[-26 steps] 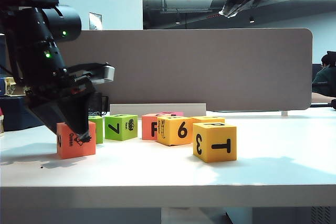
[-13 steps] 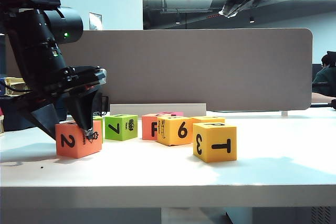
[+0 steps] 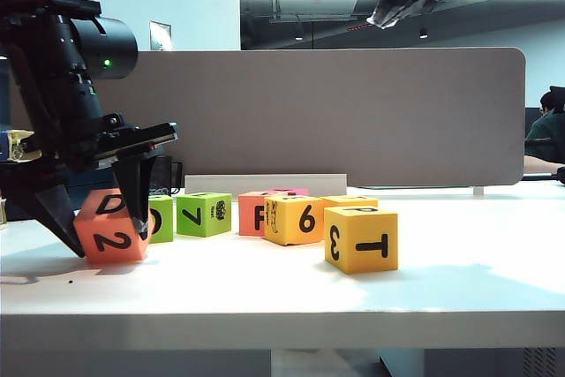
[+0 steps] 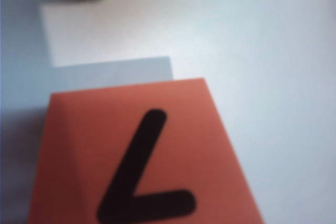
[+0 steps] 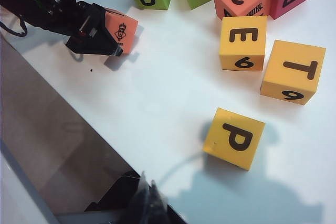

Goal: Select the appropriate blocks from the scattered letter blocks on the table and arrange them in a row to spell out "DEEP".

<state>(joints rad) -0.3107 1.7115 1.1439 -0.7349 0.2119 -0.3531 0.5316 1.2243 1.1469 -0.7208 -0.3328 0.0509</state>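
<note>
Exterior view: the left gripper (image 3: 95,222) stands at the far left of the worktop (image 3: 265,293), its jaws clamped on either side of the salmon-red cube (image 3: 111,227). That cube is tilted, one lower edge on the worktop, showing a black 2 on its front face and a D above it. Just behind it is a lime-green cube (image 3: 160,217), then the lime-green 7 cube (image 3: 203,214), a salmon F cube (image 3: 252,213), the yellow-orange 6 cube (image 3: 293,219), and nearer the front the yellow-orange cube with 3 and T (image 3: 360,237).

In the left wrist view the salmon-red cube (image 4: 142,161) fills the lower frame.

The right gripper (image 3: 386,18) hangs high above the worktop at the upper right, jaws closed on nothing. Its wrist view shows a yellow-orange cube's P (image 5: 234,137) facing up, apart from the cluster.
</note>
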